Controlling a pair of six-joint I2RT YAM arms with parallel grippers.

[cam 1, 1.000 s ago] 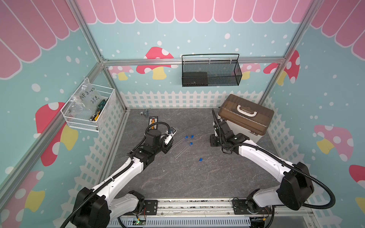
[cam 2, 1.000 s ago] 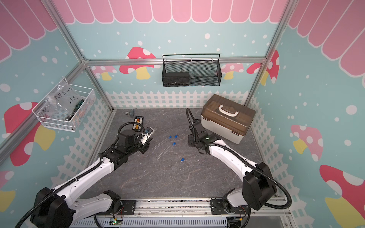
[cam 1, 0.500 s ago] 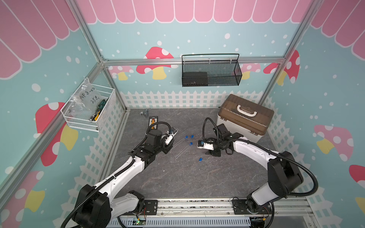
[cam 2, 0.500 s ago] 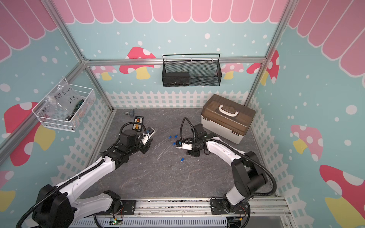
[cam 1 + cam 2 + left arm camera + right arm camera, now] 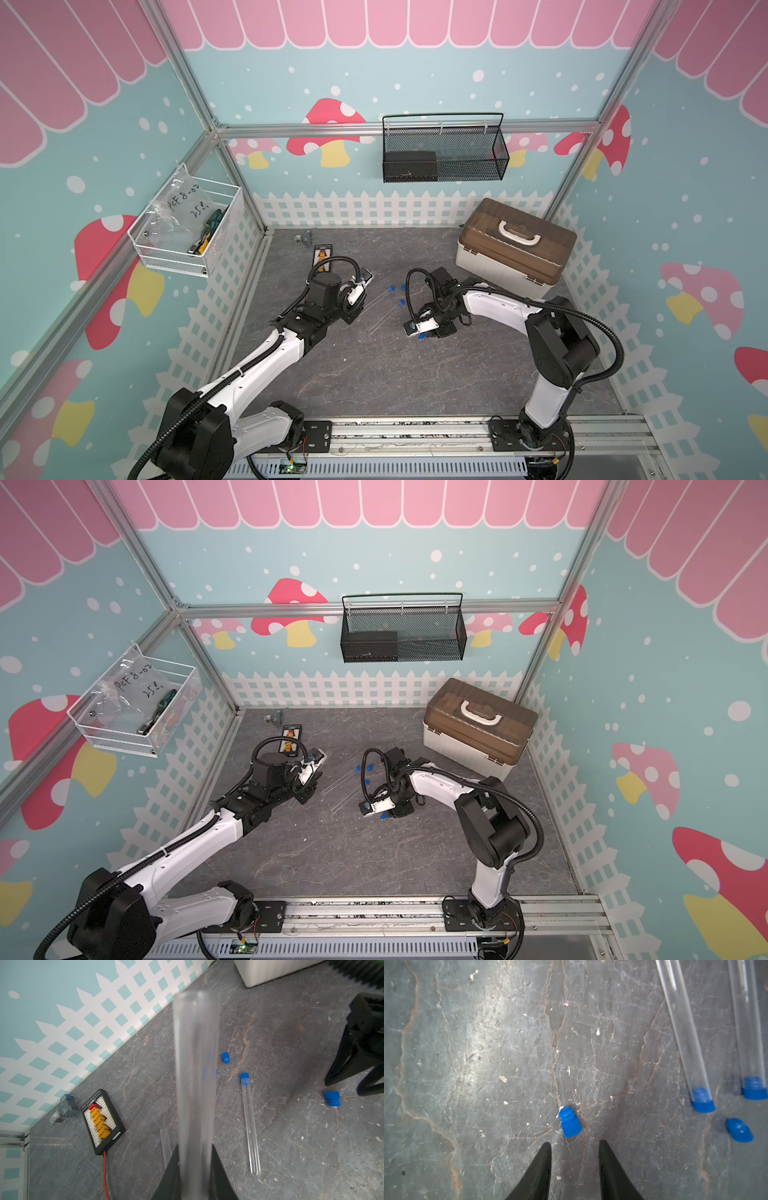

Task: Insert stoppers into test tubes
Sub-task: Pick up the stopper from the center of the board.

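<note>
Step in hand: picking up a stopper. Left fingers [image 5: 172, 1167]: clamped on a bare tube [image 5: 196, 1064], held clear of the bench [image 5: 467, 1043]. Right fingers [image 5: 537, 1169]: moderately apart, empty, poised just short of a loose stopper [image 5: 570, 1122] lying on its side. Next, likely: straddle it, close, carry to the tube's mouth. Two capped tubes [image 5: 683, 1032] lie nearby, beside a spare stopper [image 5: 739, 1130]. A fourth: not made out.

**labrat42:** what's all that stuff made of?

**me:** Going by my feeds: the table top [image 5: 467, 1043] is a matt grey slate-look sheet, scuffed and flecked. The close test tube [image 5: 196, 1064] is clear and glossy, glass or plastic, can't tell. The stopper [image 5: 570, 1123] looks like matt blue rubber, ribbed. My right gripper [image 5: 574, 1142] has matt black plastic fingers [image 5: 537, 1172]. The mesh basket [image 5: 442, 153] is black metal, the toolbox [image 5: 548, 257] smooth plastic.
</note>
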